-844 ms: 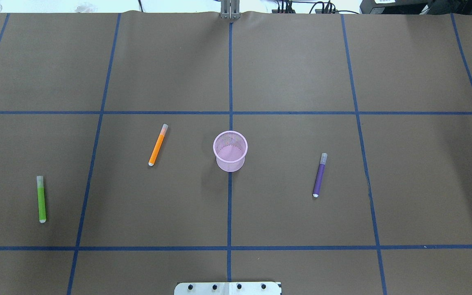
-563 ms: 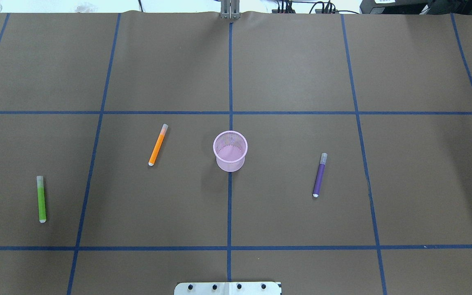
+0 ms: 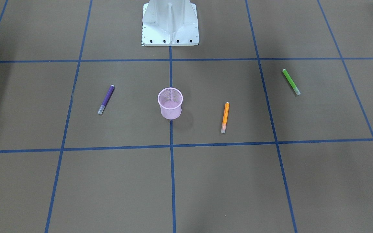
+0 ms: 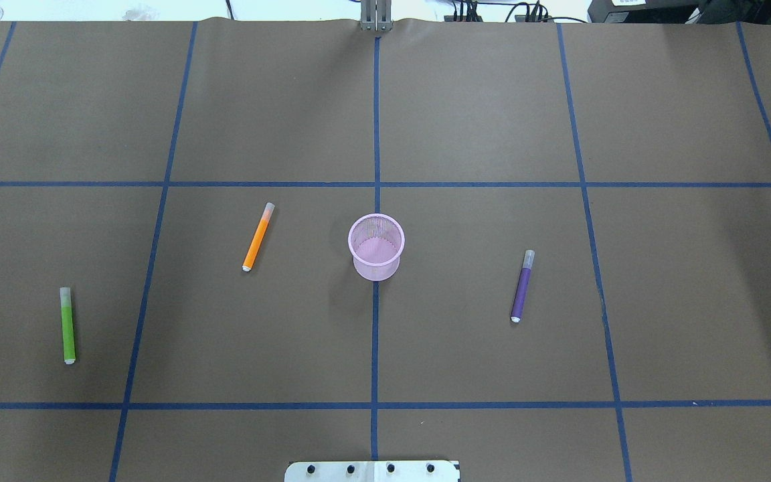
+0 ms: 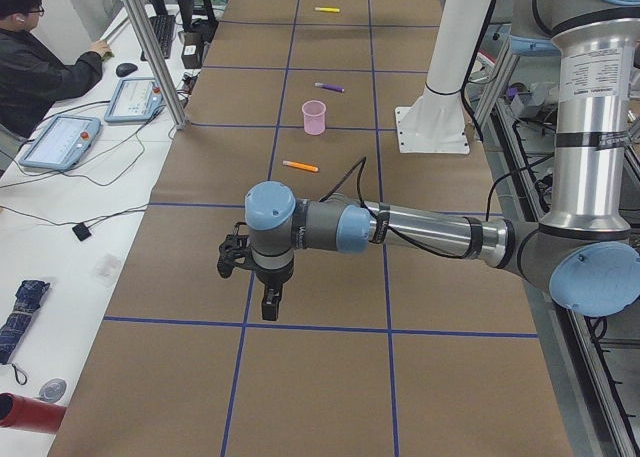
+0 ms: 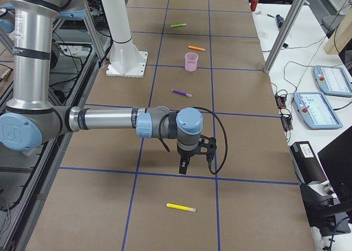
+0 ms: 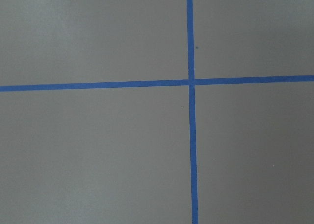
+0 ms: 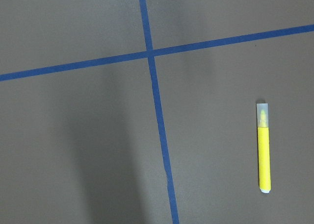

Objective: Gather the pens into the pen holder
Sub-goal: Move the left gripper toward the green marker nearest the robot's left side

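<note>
One pink wire-mesh pen holder [image 4: 376,246], a tapered cylinder with a rolled rim, stands upright on matte brown paper [image 4: 479,107] gridded with blue tape [image 4: 376,134]. Four slim pens with pale translucent caps lie flat outside it. The orange pen [image 4: 258,236] is near its left and the green pen [image 4: 67,325] is farther left. The purple pen [image 4: 522,286] is to its right, and the yellow pen [image 8: 264,148] is well apart beyond that. The left gripper [image 5: 268,302] and right gripper [image 6: 183,166] point down over bare paper, far from the holder. I cannot tell how wide either stands.
</note>
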Available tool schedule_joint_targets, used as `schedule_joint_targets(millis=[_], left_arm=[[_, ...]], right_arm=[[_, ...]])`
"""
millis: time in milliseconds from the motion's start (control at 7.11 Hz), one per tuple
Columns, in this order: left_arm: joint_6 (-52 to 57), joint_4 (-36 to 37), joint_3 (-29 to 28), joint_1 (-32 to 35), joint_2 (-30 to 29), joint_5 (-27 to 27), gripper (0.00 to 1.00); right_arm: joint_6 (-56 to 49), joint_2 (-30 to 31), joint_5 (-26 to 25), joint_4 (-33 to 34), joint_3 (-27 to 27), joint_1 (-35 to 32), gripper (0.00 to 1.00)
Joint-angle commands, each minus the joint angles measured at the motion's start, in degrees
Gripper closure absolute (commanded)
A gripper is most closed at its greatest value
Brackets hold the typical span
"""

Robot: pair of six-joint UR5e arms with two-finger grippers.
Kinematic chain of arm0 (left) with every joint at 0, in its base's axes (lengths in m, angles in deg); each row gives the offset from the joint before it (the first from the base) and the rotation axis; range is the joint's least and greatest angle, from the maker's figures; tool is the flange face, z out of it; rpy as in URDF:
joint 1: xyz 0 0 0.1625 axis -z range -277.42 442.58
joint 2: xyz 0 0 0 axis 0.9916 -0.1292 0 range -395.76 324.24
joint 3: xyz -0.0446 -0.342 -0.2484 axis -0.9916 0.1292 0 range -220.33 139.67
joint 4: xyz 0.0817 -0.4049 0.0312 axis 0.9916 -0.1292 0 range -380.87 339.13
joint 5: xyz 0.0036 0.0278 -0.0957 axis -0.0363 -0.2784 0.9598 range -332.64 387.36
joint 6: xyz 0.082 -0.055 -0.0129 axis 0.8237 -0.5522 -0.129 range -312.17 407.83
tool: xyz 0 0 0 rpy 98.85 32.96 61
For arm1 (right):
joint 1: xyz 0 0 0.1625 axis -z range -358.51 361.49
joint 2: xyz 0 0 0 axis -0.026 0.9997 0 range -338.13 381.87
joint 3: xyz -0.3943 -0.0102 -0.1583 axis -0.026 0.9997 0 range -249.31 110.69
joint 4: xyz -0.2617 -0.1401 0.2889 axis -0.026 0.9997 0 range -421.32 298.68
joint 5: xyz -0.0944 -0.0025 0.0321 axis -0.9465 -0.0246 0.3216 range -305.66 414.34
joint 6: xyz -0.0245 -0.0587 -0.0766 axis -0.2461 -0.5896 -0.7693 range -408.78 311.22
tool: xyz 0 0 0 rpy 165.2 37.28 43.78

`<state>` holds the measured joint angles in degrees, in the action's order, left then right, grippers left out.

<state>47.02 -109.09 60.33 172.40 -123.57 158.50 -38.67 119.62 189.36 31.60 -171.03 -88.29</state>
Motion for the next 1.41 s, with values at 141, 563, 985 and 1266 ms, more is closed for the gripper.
schedule_joint_targets(millis=[141,563,985,1266], left_arm=[[-12.7,-2.0,2.4,-4.7,-4.8,1.4,0.00],[-43.3,-10.9,3.7,-13.3,-4.7,4.8,0.00],[-58.0,-12.9,12.2,-28.1,0.9,-4.9,0.00],[-68.3,-27.3,12.4,-34.2,7.5,-7.4,0.00]], right_arm=[[0.0,-0.4,0.1,0.0,-0.9,0.0,0.00],[-0.1,-0.6,0.1,0.0,-0.9,0.0,0.00],[0.0,-1.3,0.0,0.1,-0.7,0.1,0.00],[0.4,-0.7,0.8,0.0,0.5,0.1,0.00]])
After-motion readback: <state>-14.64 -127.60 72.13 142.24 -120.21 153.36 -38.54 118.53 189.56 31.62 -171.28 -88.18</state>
